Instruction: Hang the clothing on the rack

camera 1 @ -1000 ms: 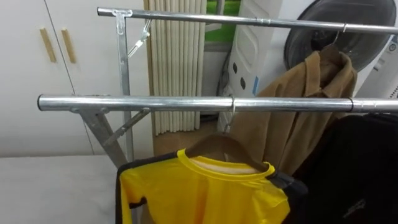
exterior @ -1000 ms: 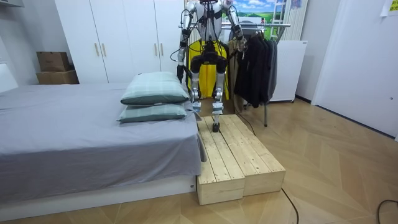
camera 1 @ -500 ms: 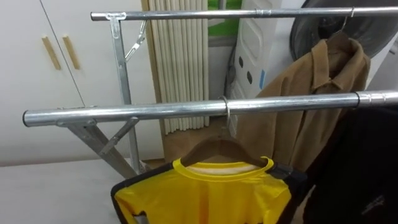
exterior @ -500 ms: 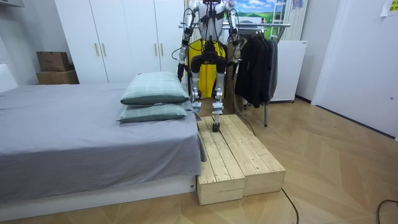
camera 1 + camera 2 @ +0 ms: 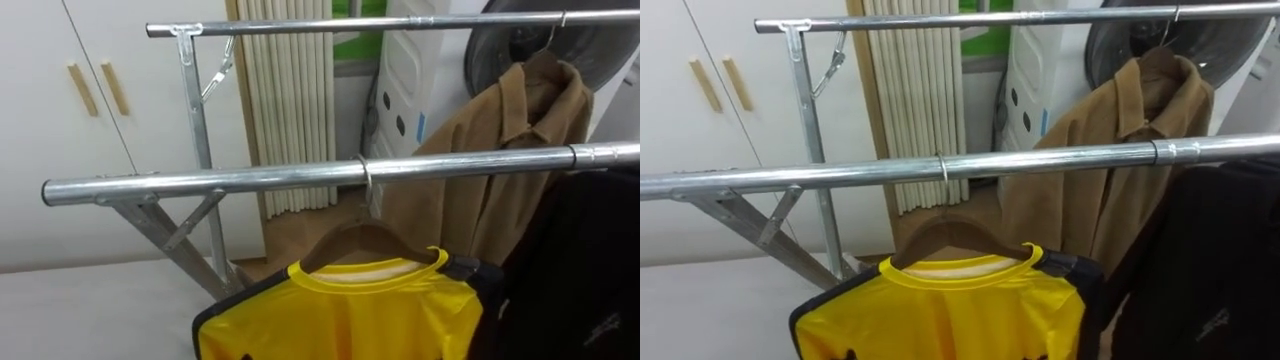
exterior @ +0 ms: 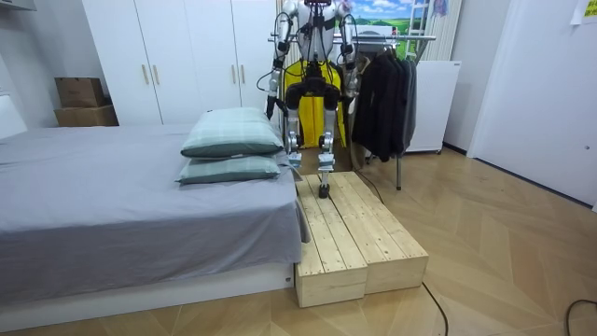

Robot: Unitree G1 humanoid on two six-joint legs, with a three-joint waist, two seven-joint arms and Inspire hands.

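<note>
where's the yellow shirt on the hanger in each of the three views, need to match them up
Left eye view: the yellow shirt hangs at bottom centre, under the near silver rail.
Right eye view: the shirt is at the bottom, left of centre.
Room view: the shirt is far off at top centre, behind the robot's legs.
Shared landmark: the white wardrobe, left of the shirt in every view.
</note>
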